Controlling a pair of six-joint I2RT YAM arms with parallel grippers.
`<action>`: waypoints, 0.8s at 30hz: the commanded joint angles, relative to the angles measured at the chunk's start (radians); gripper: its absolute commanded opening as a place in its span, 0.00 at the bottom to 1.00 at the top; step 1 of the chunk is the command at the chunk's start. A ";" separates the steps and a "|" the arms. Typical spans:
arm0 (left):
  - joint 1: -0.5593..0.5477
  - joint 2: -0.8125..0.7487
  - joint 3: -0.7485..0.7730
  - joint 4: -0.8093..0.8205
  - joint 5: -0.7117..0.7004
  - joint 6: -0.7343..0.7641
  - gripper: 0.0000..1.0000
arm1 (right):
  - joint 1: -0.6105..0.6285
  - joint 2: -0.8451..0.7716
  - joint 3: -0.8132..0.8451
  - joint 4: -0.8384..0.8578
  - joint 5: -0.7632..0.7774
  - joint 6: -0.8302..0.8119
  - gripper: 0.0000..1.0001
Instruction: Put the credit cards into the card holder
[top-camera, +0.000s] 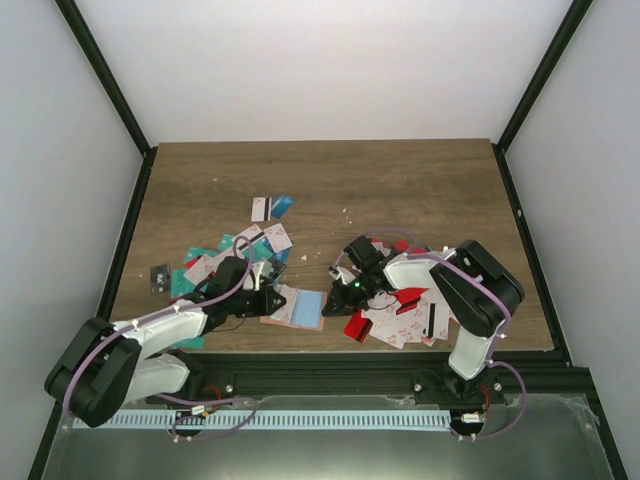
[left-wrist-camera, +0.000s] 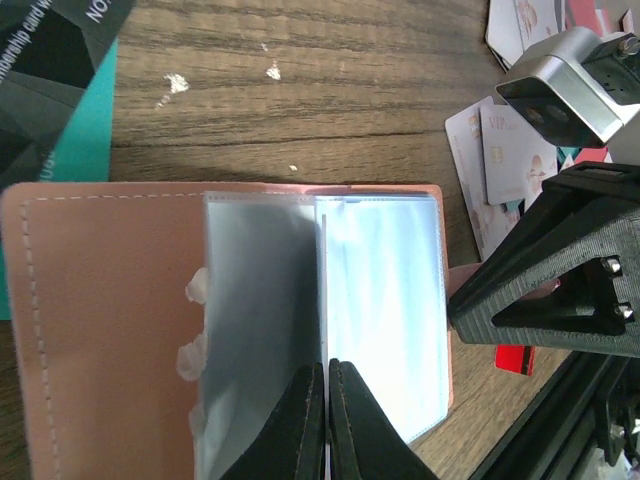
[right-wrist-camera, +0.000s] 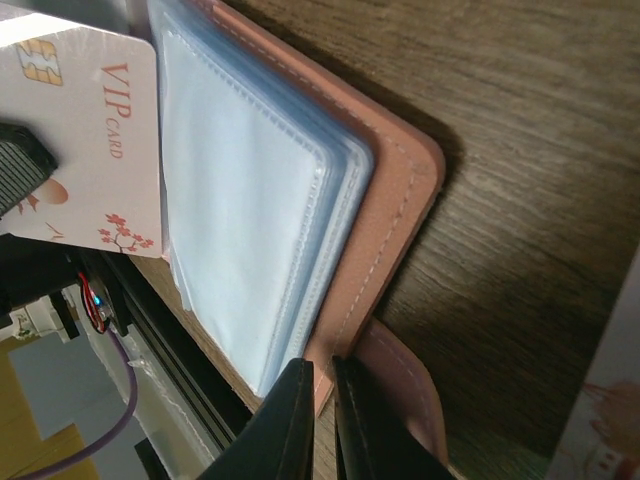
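Plainly, we found the job barely begun. On the left of the desk (top-camera: 420, 190) a heap of credit cards (top-camera: 215, 262), teal and white, lay loose. Just right of it the left hand (left-wrist-camera: 326, 420) was closed, its fingers together on a clear leaf of the card holder (top-camera: 300, 308). The holder lay open and flat near the front edge of the desk, between the two arms. Its plastic sleeves (left-wrist-camera: 380, 300) looked empty to us in both wrist views. At the holder's right side the right hand (right-wrist-camera: 322, 420) was all but closed, and we judged it nipped on the rim of the pink cover. Further right a second heap (top-camera: 400, 315), red and white, lay unsorted. So nearly every card was left to load.

As for writing, a dark card (left-wrist-camera: 50, 50) at the far left of the left wrist view showed "NO" and a slanted line we could not read whole. In the right wrist view a white card (right-wrist-camera: 100, 150) with a gold chip read "VIP CARD" in red. It sat against the sleeves' edge, and we could not tell whether it was in a pocket.
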 joint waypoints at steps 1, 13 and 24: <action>-0.005 -0.025 0.016 -0.042 -0.037 0.033 0.04 | 0.006 0.056 -0.001 -0.041 0.091 -0.027 0.10; -0.006 0.055 0.022 0.029 0.052 0.047 0.04 | 0.007 0.063 0.006 -0.053 0.087 -0.054 0.10; -0.007 0.115 0.034 0.053 0.045 0.026 0.04 | 0.006 0.072 -0.005 -0.057 0.082 -0.073 0.09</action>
